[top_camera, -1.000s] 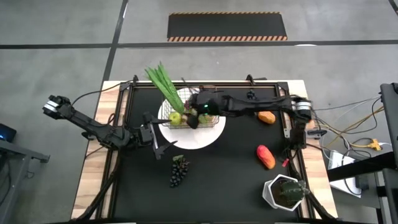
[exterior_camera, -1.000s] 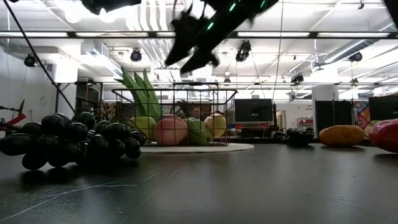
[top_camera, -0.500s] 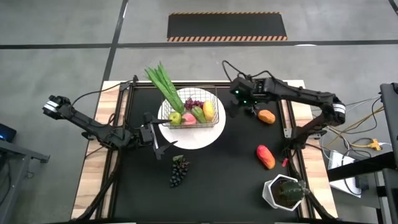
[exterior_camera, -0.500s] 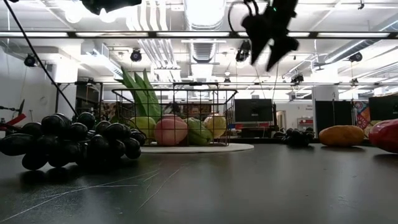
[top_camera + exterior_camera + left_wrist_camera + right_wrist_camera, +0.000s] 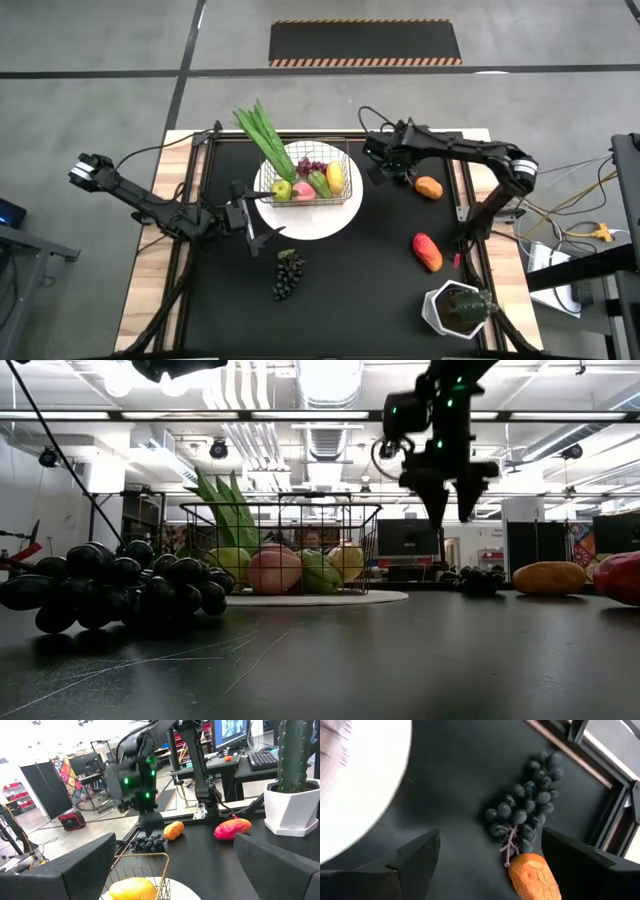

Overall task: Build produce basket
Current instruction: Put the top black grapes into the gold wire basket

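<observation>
I had the right tool (image 5: 381,170) raised above the surface (image 5: 380,290), just right of the basket (image 5: 345,192) and left of the orange mango (image 5: 428,187). Its fingers (image 5: 417,854) stood wide apart and held nothing. In the right wrist view, a dark grape bunch (image 5: 527,805) lay directly below the tool, its stem touching the mango's end. I could not make out this bunch in the high view, where the arm covered it.

The basket sat on the round white plate (image 5: 310,222) at the far centre of the surface. Inside it I saw a yellow-green apple (image 5: 282,189), a pink peach (image 5: 303,190), a green pear (image 5: 320,184), a yellow fruit (image 5: 335,177) and a purple grape bunch (image 5: 313,167). Green leafy stalks (image 5: 262,138) leaned out over its far left corner.

The left tool (image 5: 262,233) waited raised well above the surface at the near left of the plate, fully open and empty. A second dark grape bunch (image 5: 287,273) lay near it on the surface. A red-orange fruit (image 5: 427,251) lay at the right, well apart from the basket, and a potted plant (image 5: 460,309) stood at the near right corner.
</observation>
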Action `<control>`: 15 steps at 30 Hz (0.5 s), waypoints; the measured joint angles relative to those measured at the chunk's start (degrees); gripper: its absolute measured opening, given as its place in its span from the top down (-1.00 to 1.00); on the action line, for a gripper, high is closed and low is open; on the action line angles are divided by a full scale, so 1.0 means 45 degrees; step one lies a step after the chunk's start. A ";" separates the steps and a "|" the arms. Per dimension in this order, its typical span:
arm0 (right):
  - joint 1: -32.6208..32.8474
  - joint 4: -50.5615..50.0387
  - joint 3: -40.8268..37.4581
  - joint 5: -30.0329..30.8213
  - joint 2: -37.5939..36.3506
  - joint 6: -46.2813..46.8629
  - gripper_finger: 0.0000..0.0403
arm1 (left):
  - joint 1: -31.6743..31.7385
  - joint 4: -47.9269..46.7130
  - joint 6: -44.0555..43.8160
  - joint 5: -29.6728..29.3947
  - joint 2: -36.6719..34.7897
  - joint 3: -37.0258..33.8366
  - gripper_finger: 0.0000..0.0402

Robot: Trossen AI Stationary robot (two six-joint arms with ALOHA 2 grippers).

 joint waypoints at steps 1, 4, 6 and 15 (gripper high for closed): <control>-0.0003 -0.0026 -0.0050 0.0020 0.0197 0.0029 -0.62 | 0.0000 -0.0001 0.0000 0.0000 0.0000 0.0000 -0.92; 0.0006 -0.0030 -0.0170 0.0073 0.0719 0.0059 -0.62 | 0.0000 -0.0002 0.0004 -0.0005 0.0000 0.0000 -0.92; 0.0031 -0.0074 -0.0250 0.0263 0.0972 0.0177 -0.62 | 0.0000 -0.0002 0.0005 -0.0005 0.0000 0.0000 -0.92; 0.0031 0.0173 -0.1568 0.1511 0.1152 0.1254 -0.62 | 0.0000 -0.0007 0.0005 -0.0024 0.0000 0.0000 -0.92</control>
